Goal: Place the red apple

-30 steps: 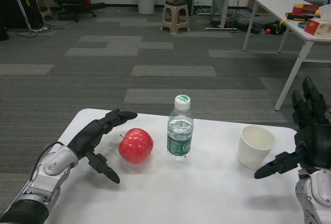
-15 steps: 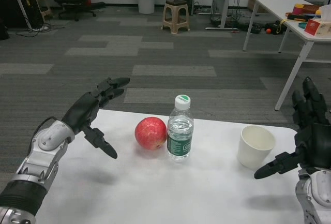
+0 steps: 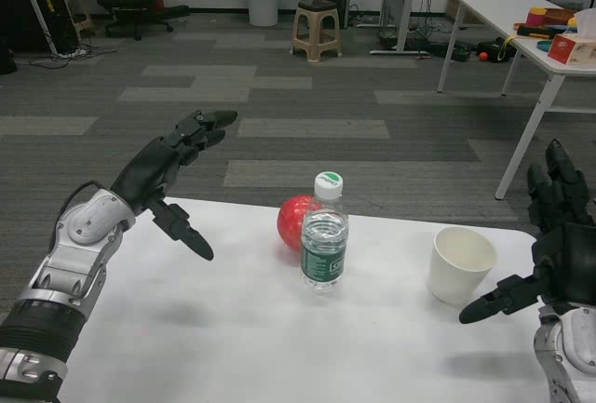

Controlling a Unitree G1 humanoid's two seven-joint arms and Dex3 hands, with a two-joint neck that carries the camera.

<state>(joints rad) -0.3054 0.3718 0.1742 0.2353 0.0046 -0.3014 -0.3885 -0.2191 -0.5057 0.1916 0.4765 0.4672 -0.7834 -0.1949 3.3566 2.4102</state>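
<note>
Gaping left robot hand (image 3: pixel 168 175) and right robot hand (image 3: pixel 557 245), both empty.

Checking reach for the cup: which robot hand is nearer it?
Right. The right robot hand is just right of the cup; the left robot hand is far left.

Water bottle (image 3: pixel 324 235) upright — paper cup (image 3: pixel 459 262) well apart.
</note>
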